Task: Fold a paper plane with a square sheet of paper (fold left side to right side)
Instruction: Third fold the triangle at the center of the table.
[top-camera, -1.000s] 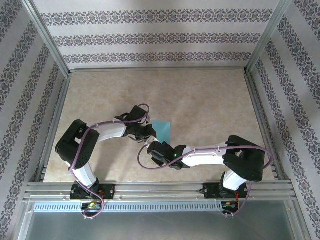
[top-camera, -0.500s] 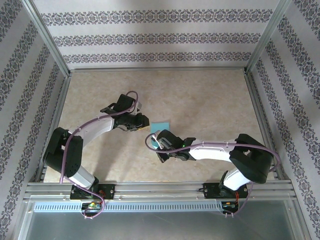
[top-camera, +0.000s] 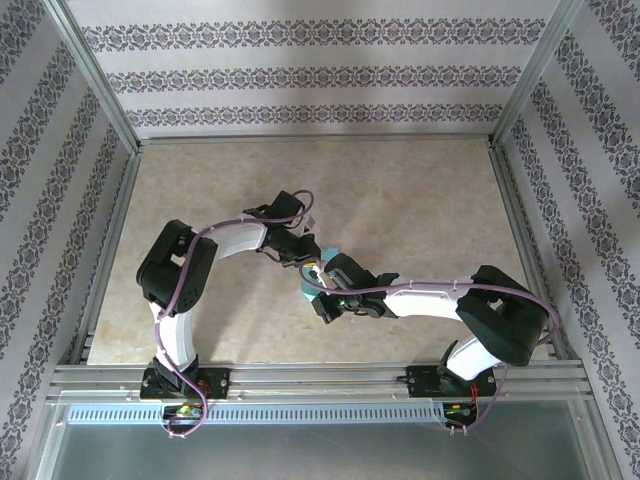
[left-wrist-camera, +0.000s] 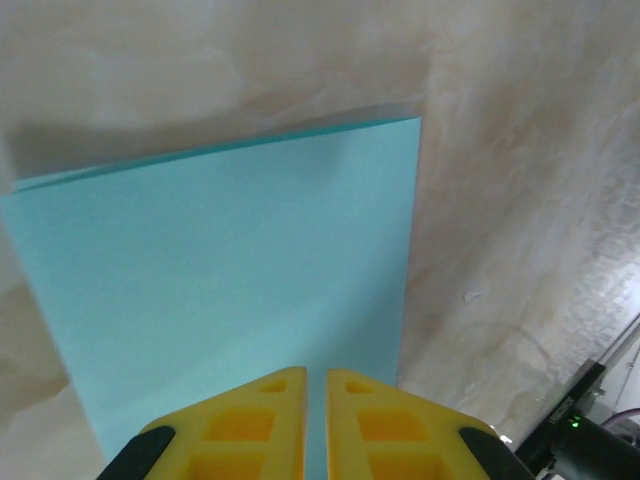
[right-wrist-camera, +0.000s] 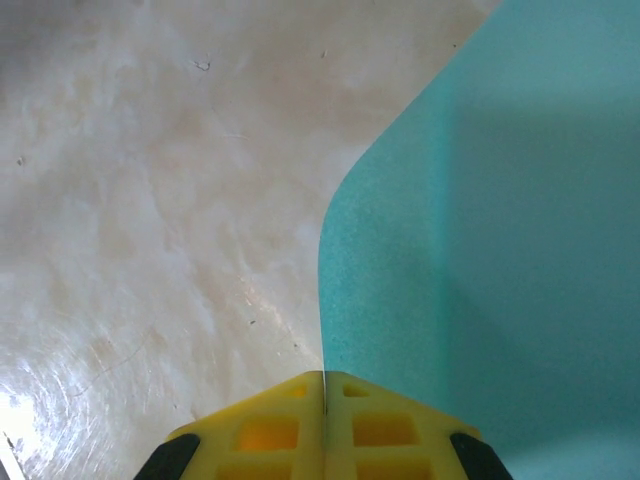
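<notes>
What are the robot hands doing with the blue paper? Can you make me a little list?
Paper: square sheet of paper, teal, bent and partly lifted
Left gripper: slightly open over the sheet
Right gripper: shut on the sheet's edge
Table: beige, marbled
Plane: not yet shaped
</notes>
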